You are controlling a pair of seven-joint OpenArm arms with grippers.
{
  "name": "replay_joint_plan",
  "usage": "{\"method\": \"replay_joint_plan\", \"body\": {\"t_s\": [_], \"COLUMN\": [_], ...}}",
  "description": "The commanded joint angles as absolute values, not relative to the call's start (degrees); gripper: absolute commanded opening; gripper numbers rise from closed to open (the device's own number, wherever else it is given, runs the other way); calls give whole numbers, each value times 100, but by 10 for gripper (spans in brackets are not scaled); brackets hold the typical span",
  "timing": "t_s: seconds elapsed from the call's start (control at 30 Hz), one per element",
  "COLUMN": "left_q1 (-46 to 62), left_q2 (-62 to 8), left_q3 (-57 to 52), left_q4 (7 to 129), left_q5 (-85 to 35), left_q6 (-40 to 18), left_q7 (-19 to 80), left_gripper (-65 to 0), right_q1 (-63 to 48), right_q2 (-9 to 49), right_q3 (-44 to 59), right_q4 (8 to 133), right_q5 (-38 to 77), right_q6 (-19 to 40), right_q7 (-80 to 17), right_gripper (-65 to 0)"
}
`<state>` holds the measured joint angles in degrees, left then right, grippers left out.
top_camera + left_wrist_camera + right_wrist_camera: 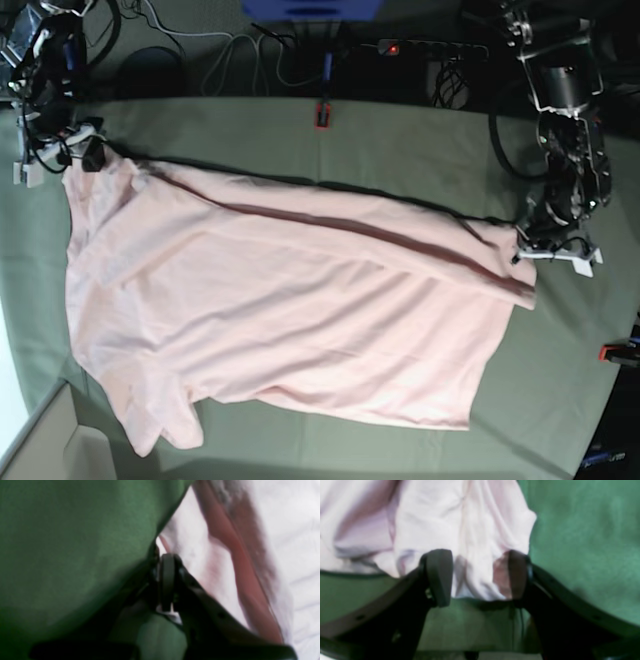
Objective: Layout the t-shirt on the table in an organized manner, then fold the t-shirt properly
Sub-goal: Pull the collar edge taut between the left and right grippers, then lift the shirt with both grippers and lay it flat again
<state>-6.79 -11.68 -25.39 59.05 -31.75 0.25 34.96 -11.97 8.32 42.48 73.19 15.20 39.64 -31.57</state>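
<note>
We see the table [400, 150], covered in pale grey-green cloth, filling nearly the whole base view, and across its middle lies the t-shirt [290, 320], pale pink, spread fairly flat, with a long dark fold line running from about ten o'clock down toward four o'clock. One sleeve hangs toward seven o'clock, near the table's lower edge. At three o'clock in the base view the left gripper [522, 243] sits at the shirt's corner; in its wrist view the jaws stand pressed together with a thin edge of pink cloth pinched between them. At ten o'clock the right gripper [480, 576] sits at the opposite corner, its jaws wide apart with a bunched fold of the shirt between the fingers [440, 577]. Smaller still, a red clamp [322, 113] sits at twelve o'clock on the table's far edge, and another red clamp [616, 351] near four o'clock
</note>
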Motion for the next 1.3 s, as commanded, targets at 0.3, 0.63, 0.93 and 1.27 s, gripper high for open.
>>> {"method": "replay_joint_plan", "body": {"t_s": [0.3, 0.63, 0.93, 1.27], "left_q1": [-286, 426, 251, 13], "left_q2": [-1323, -1508, -1508, -1420], "left_q3": [-2545, -2554, -2563, -3248], "left_q4": [7187, 8497, 8945, 8884], "left_q5": [-3213, -3222, -3222, -3178], "left_q6": [22, 57, 66, 22], "left_q7": [3635, 3644, 3952, 4787], "left_gripper": [-650, -650, -650, -650], "right_q1": [-1279, -1560, -884, -945], "right_q2": [1103, 1103, 1182, 1138], "right_q3": [4321, 4866, 4866, 4927], "right_q4": [7697, 8822, 9411, 9429], "right_q5": [1569, 1560, 1314, 1051], "right_q6": [4000, 4000, 4000, 4000], "right_q7": [-3099, -3152, -3697, -3899], "right_gripper": [-650, -650, -650, -650]}}
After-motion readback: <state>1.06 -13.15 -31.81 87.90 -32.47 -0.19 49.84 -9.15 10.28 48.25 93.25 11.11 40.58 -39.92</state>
